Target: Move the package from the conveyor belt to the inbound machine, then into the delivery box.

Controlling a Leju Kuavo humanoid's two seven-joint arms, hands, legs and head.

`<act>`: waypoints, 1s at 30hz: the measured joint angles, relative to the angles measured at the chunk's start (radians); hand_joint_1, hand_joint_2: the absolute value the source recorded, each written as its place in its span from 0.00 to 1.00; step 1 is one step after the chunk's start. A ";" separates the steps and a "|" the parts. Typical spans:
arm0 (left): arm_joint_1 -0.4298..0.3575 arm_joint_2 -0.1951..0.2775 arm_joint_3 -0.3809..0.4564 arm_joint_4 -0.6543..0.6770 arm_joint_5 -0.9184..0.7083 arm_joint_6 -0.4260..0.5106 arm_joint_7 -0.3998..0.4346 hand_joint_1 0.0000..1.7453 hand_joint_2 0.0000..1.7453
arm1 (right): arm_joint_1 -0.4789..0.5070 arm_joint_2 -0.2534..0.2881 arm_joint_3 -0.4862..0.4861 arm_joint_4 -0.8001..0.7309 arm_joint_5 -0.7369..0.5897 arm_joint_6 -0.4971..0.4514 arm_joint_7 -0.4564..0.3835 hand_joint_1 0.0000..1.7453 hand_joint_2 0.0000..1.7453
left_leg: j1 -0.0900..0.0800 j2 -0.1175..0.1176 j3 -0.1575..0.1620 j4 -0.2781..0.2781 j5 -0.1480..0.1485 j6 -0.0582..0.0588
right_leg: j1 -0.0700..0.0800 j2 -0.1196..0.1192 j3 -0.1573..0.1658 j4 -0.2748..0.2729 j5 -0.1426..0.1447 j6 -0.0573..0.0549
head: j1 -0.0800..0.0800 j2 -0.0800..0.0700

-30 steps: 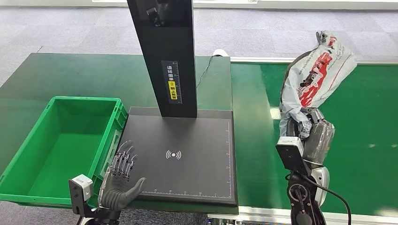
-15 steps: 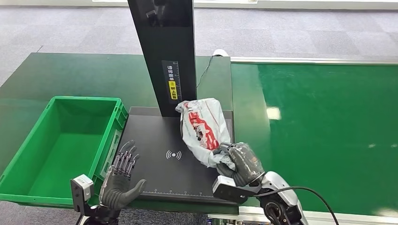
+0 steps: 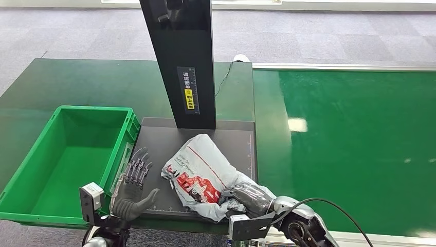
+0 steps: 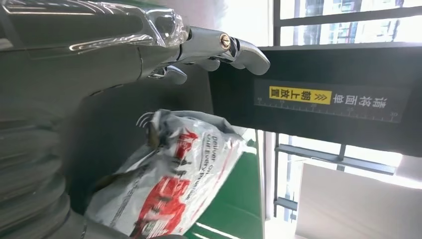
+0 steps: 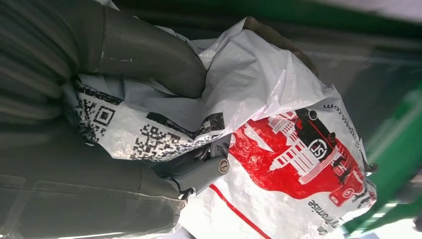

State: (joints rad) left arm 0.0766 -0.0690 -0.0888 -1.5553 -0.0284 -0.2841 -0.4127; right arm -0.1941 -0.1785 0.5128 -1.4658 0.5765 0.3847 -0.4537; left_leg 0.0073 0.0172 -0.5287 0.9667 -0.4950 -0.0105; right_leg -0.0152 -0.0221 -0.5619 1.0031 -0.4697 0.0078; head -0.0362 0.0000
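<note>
Now the crinkly white and red plastic package (image 3: 204, 175) lies on the flat black inbound machine pad (image 3: 159, 141), right hand (image 3: 250, 198) fingers (image 5: 149, 57) wrapped around its end; left hand (image 3: 132, 191) fingers (image 3: 137, 169) spread wide beside it.

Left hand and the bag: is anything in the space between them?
No. In the head view only bare black scanner plate lies between the left hand and the package. The right hand holds the package.
</note>
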 joint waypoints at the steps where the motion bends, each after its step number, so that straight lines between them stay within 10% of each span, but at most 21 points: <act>1: -0.003 0.000 0.001 0.001 0.002 0.003 0.000 0.00 1.00 | -0.011 -0.001 0.009 0.006 -0.030 0.019 -0.023 1.00 1.00 | 0.000 0.000 0.000 0.000 0.000 0.000 | 0.000 0.000 0.000 0.000 0.000 0.000 | 0.000 0.000; 9: 0.000 -0.001 0.008 0.001 0.018 0.025 -0.002 0.00 1.00 | -0.058 -0.002 0.030 0.013 -0.154 0.032 -0.111 1.00 1.00 | 0.000 0.000 -0.001 0.000 0.000 0.000 | 0.000 0.000 0.000 0.000 0.000 0.000 | 0.000 0.000; 15: 0.022 -0.006 0.009 -0.006 0.017 0.027 -0.003 0.00 1.00 | -0.063 0.011 0.018 0.011 -0.159 -0.025 -0.116 0.03 1.00 | 0.000 0.000 -0.001 0.000 0.000 0.000 | 0.000 0.000 -0.001 0.000 0.000 0.000 | 0.000 0.000; 30: 0.064 -0.007 0.011 -0.028 -0.005 0.018 -0.012 0.00 1.00 | 0.034 -0.016 -0.006 -0.037 -0.057 -0.140 -0.072 0.00 1.00 | 0.000 0.000 -0.001 0.000 0.000 0.000 | 0.000 0.000 -0.001 0.000 0.000 0.000 | 0.000 0.000</act>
State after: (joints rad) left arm 0.1409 -0.0756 -0.0774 -1.5834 -0.0337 -0.2665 -0.4243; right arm -0.1598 -0.1947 0.5064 -1.5028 0.5199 0.2442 -0.5256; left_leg 0.0071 0.0170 -0.5299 0.9668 -0.4954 -0.0105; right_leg -0.0154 -0.0222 -0.5629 1.0031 -0.4701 0.0079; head -0.0361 0.0000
